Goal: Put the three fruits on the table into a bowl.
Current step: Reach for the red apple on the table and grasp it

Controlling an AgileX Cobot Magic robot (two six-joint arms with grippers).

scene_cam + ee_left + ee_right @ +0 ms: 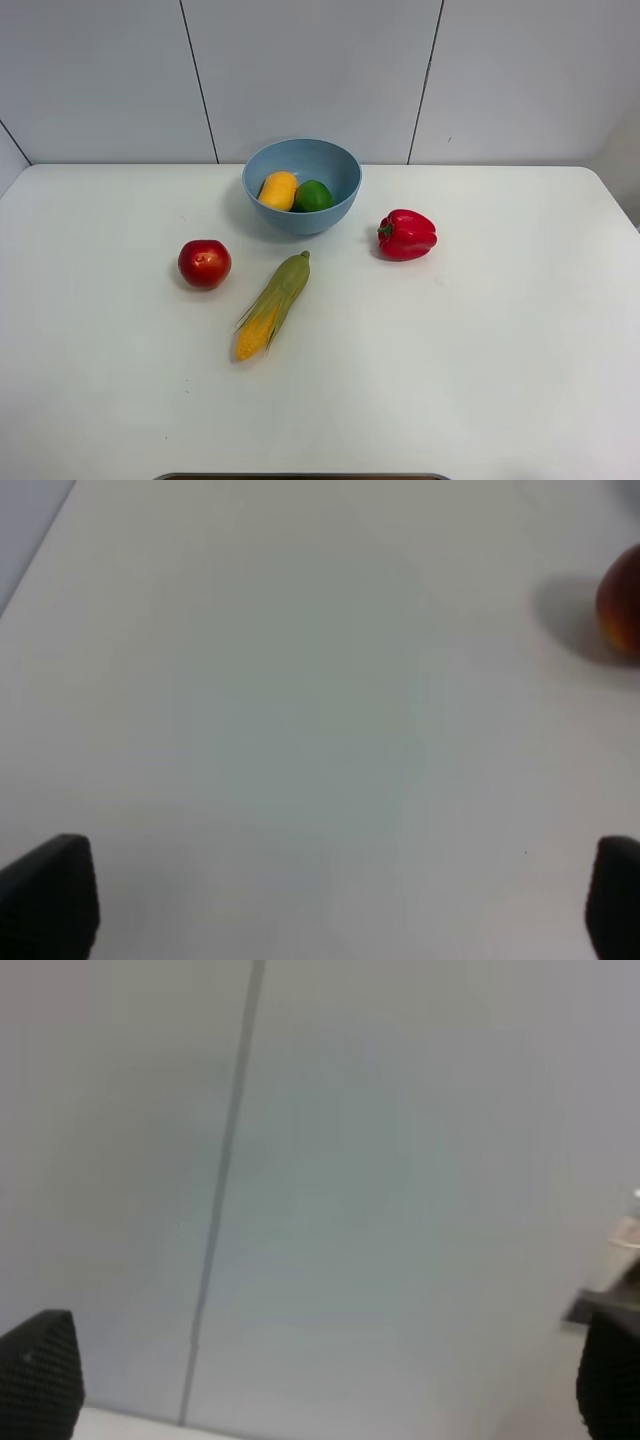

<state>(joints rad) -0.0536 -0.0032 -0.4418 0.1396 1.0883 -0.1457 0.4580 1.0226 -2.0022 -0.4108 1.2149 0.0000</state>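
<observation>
Left gripper (330, 900) points down at the bare table (300, 730), jaws wide, empty. Right gripper (325, 1375) faces the wall (400, 1160), equally wide, empty. The apple (204, 264) sits on the table. Beyond it, the bowl (300, 222) holds the orange fruit (278, 190) and the lime (313, 196).

Only the robot's fingertips show. The left gripper (340, 905) ends in two matt black fingers (45, 898), blocky with rounded upper corners and a faint grey sheen along the edge. One is a dark sliver cut off at the side. The right gripper (330, 1385) has a similar black pair of fingers (38, 1372), one with a finely pebbled face and a softly rounded tip. Both wrist views are blurred, so finer detail cannot be made out.
</observation>
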